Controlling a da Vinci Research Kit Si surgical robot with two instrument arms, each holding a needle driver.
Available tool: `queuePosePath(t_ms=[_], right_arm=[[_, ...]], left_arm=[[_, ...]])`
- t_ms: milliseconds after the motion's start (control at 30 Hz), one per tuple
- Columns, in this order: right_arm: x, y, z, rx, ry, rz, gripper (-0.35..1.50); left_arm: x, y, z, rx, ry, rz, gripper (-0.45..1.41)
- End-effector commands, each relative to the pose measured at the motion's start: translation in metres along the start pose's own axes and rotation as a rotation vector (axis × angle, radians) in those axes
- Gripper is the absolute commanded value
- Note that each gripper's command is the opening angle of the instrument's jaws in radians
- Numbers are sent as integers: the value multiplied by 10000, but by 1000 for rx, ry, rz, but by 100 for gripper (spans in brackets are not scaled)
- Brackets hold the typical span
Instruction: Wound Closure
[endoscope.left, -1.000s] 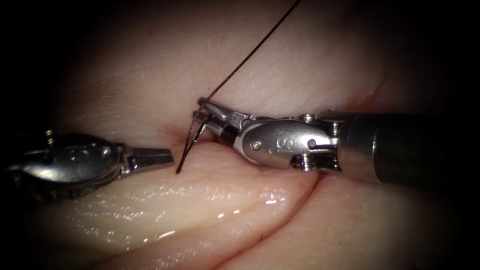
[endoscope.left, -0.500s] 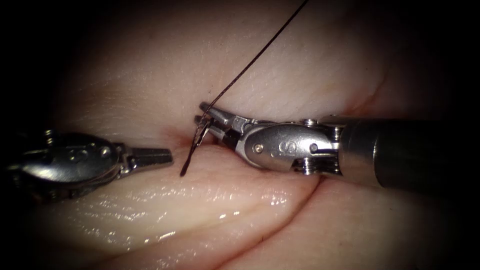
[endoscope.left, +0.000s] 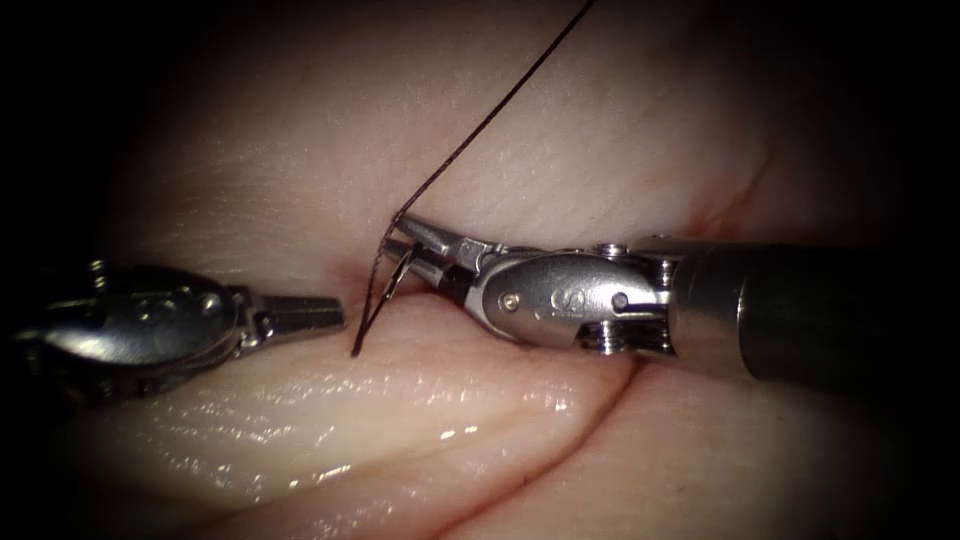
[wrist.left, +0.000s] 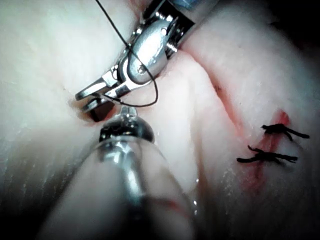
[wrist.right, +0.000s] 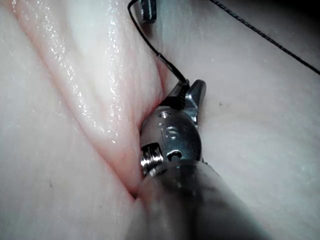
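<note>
Endoscope view: my right tool (endoscope.left: 400, 243) pinches the needle (endoscope.left: 371, 300) near its back end above the cut (endoscope.left: 345, 272); my left tool (endoscope.left: 335, 312), squeezed together, holds nothing.

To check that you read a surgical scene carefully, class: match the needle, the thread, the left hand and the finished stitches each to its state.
1 needle
2 thread
3 left hand
4 finished stitches

A shut, holding nothing
B gripped near its thread end by the right hand; whether its tip is in the tissue cannot be told
C tied across the cut
D runs up from the needle

Pairs: 1-B, 2-D, 3-A, 4-C
</note>
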Motion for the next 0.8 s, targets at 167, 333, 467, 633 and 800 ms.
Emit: queuePosePath(t_ms=[167, 333, 467, 633, 800], right_arm=[[0, -1, 5, 10, -4, 23, -35], [-3, -4, -2, 33, -10, 52, -35], [-5, -5, -3, 36, -12, 54, -35], [-7, -9, -2, 51, -23, 59, -35], [-8, -11, -3, 63, -28, 67, -35]], left_arm=[[0, 0, 8, 0, 1, 1, -33], [0, 0, 8, 0, 1, 0, -33], [0, 0, 8, 0, 1, 0, -33], [0, 0, 8, 0, 1, 0, -33], [0, 0, 7, 0, 1, 0, -35]])
